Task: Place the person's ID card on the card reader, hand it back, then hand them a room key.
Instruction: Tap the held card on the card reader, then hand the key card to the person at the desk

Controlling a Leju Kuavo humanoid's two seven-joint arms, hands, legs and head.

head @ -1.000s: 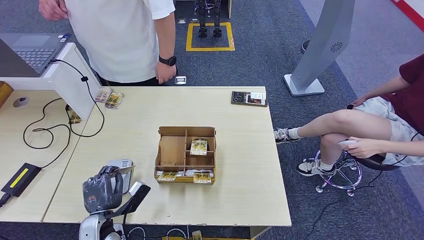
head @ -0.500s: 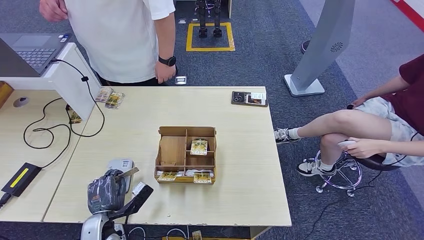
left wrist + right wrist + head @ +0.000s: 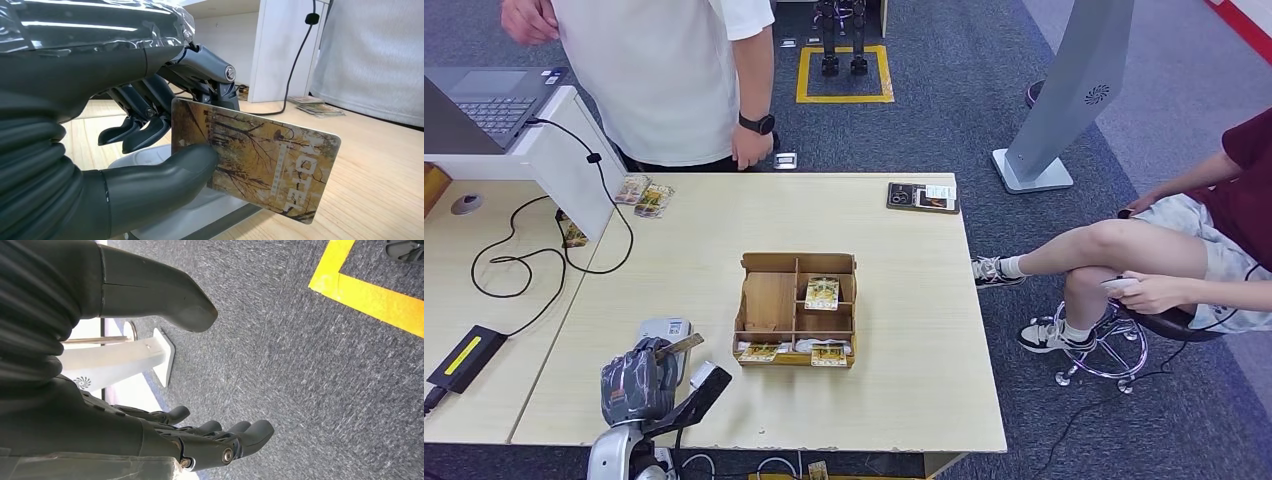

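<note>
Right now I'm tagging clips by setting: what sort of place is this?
Probably a mock hotel front desk in a robotics lab: a card reader, a wooden organizer holding key cards, a laptop, and yellow floor tape.

Empty robot hand above carpet

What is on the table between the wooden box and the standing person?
Nothing: the head view shows bare table between the wooden box and the standing person.
</note>
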